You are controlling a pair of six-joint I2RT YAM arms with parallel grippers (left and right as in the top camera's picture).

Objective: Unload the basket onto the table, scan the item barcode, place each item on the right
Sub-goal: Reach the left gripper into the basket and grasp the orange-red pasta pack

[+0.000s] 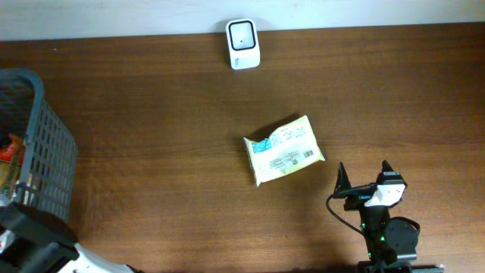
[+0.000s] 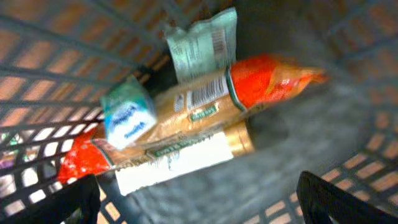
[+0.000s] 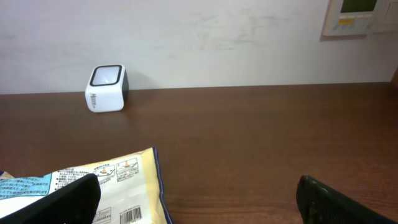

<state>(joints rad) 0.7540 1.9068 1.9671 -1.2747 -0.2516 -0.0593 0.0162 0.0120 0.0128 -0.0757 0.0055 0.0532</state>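
The item, a yellow and white packet (image 1: 284, 150), lies flat mid-table with its barcode (image 1: 307, 156) facing up. In the right wrist view the packet (image 3: 118, 183) fills the lower left and the barcode (image 3: 130, 216) sits at the bottom edge. The white scanner (image 1: 243, 44) stands at the table's far edge, by the wall (image 3: 106, 88). My right gripper (image 1: 364, 170) is open just right of and nearer than the packet, with nothing between its fingers (image 3: 199, 205). My left gripper (image 2: 199, 202) is open inside the basket, above its packets and holding nothing.
A dark mesh basket (image 1: 45, 144) stands at the table's left edge. In it lie an orange-red packet (image 2: 249, 87), a green pouch (image 2: 205, 43), a small blue-white box (image 2: 127, 118) and a white-labelled pack (image 2: 180, 158). The left arm (image 1: 34, 243) shows at the bottom left.
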